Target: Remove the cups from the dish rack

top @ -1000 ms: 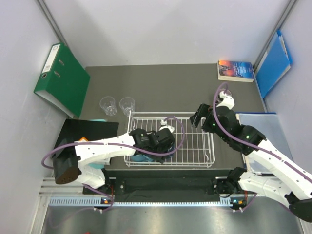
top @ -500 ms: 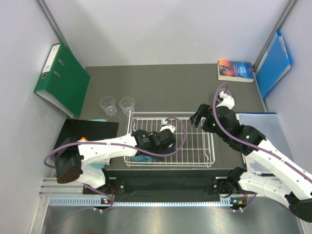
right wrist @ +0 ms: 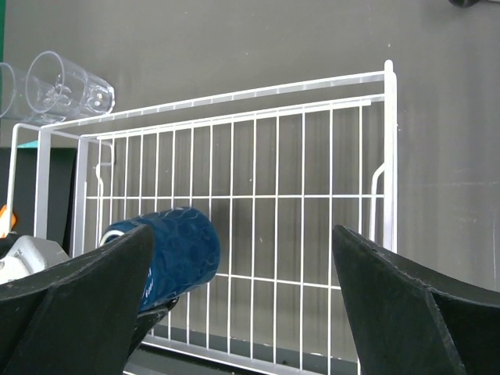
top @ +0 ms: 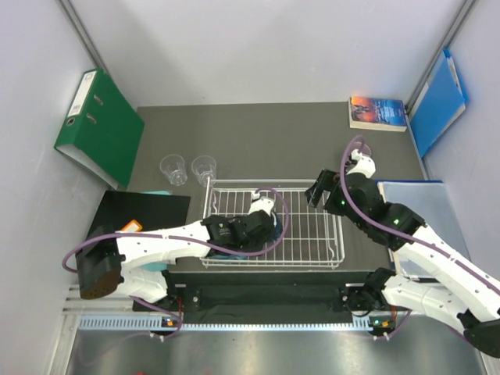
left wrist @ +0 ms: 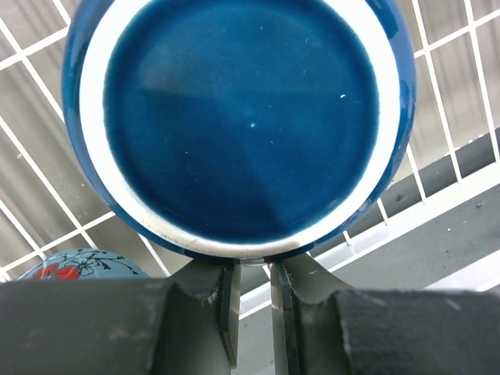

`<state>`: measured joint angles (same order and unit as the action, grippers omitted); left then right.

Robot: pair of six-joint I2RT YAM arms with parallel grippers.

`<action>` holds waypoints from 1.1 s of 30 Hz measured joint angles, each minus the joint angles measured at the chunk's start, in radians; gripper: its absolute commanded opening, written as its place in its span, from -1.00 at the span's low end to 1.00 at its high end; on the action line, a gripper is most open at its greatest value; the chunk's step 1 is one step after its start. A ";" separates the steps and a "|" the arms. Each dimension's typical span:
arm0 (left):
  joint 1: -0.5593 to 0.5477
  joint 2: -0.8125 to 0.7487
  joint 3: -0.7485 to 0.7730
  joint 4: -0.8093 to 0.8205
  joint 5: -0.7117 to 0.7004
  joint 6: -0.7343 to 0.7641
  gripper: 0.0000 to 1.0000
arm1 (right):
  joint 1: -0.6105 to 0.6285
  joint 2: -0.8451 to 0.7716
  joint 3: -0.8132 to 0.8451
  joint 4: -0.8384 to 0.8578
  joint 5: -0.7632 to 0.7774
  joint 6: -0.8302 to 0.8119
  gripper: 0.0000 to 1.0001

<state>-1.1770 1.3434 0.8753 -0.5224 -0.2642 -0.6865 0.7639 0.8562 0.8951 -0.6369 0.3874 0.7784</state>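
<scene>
The dish rack (top: 341, 226) is a white wire basket at the table's near middle; it also shows in the right wrist view (right wrist: 388, 156). My left gripper (top: 258, 230) is inside its left half, shut on the handle of the dark navy mug (left wrist: 234, 117), which is held tilted above the wires (right wrist: 176, 250). A light teal mug (left wrist: 78, 266) with a red pattern lies just beside it in the rack. Two clear tumblers (top: 173, 168) (top: 205, 168) stand on the table beyond the rack's far left corner. My right gripper (top: 316, 190) is open and empty over the rack's far right corner. No pink mug shows.
A green binder (top: 98, 125) leans at the far left. A book (top: 378, 112) and a blue folder (top: 437, 101) lie at the far right. A black pad (top: 144, 207) with an orange item (top: 131, 225) lies left of the rack.
My left gripper has closed on the navy mug. The right arm has hardly moved.
</scene>
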 measured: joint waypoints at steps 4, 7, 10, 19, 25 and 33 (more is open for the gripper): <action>0.000 0.000 0.002 -0.002 -0.009 0.002 -1.00 | 0.000 -0.008 0.000 0.000 0.000 0.000 0.90; 0.000 0.003 0.023 -0.037 -0.006 0.013 -1.00 | 0.000 -0.014 0.000 0.000 0.000 0.000 0.90; 0.000 0.010 0.077 -0.116 0.002 0.035 -1.00 | 0.000 -0.018 0.000 0.000 0.000 0.000 0.90; 0.008 -0.065 0.229 -0.105 0.081 0.060 -1.00 | 0.001 -0.021 0.000 0.012 0.000 0.001 0.91; 0.120 -0.250 0.104 0.073 0.298 0.008 -1.00 | 0.001 -0.058 -0.008 0.054 -0.026 0.004 0.88; 0.426 -0.377 -0.150 0.479 0.629 -0.230 -1.00 | 0.001 -0.146 -0.106 0.237 -0.178 0.045 0.84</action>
<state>-0.7506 0.9665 0.7254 -0.0433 0.3649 -0.9161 0.7650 0.7097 0.7895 -0.3996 0.2096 0.8238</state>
